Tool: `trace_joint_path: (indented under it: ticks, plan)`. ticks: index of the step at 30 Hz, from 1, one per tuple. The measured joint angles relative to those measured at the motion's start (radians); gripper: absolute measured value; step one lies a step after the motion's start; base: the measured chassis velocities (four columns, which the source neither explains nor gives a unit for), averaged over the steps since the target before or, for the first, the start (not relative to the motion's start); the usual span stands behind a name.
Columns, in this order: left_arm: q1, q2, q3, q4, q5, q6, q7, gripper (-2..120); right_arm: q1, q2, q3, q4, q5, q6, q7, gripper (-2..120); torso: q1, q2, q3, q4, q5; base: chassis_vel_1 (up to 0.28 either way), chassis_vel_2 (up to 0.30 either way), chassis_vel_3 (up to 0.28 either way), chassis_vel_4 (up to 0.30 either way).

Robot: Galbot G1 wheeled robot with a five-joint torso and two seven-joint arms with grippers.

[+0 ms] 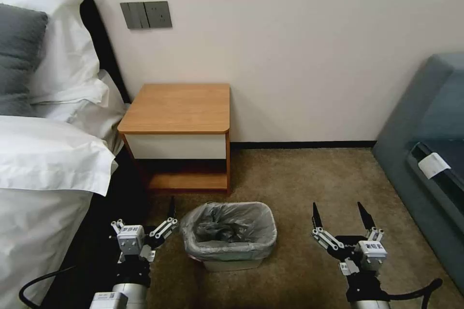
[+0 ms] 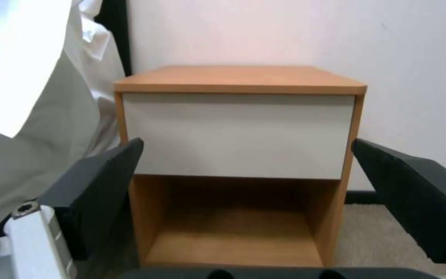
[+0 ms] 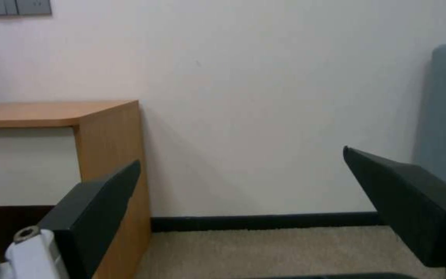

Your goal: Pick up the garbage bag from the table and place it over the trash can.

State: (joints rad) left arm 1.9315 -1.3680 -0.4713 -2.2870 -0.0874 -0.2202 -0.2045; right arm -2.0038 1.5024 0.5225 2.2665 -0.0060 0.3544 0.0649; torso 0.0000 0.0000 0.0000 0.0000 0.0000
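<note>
The grey translucent garbage bag [image 1: 227, 231] lines the cream trash can [image 1: 232, 264], its edge folded over the rim. The can stands on the carpet in front of the table [image 1: 179, 106], whose orange-brown top is bare. My left gripper [image 1: 145, 212] hangs open just left of the can, and my right gripper [image 1: 338, 215] is open a little to its right; both hold nothing. In the left wrist view the open left gripper [image 2: 246, 155] faces the table [image 2: 238, 77] front. The right gripper [image 3: 241, 162] in its wrist view faces the wall beside the table [image 3: 52, 112].
A bed with white sheets [image 1: 43, 164] stands close on the left, next to the table. A grey-blue sofa [image 1: 425, 145] fills the right side. Open carpet [image 1: 299, 178] lies between the table and the sofa. A switch panel [image 1: 146, 14] is on the wall.
</note>
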Motion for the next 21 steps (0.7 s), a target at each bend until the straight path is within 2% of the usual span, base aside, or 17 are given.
trace_joint_path:
  ticks: [21]
  plan:
    - [-0.003, 0.0, 0.001, 0.002, -0.003, 0.005, -0.001, 100, 0.002, 0.0, 0.001, -0.001, -0.001, -0.003, 0.0, 100, 0.0, 0.0, 0.0, 0.0, 0.0, 0.0, 0.0, 0.0, 0.0]
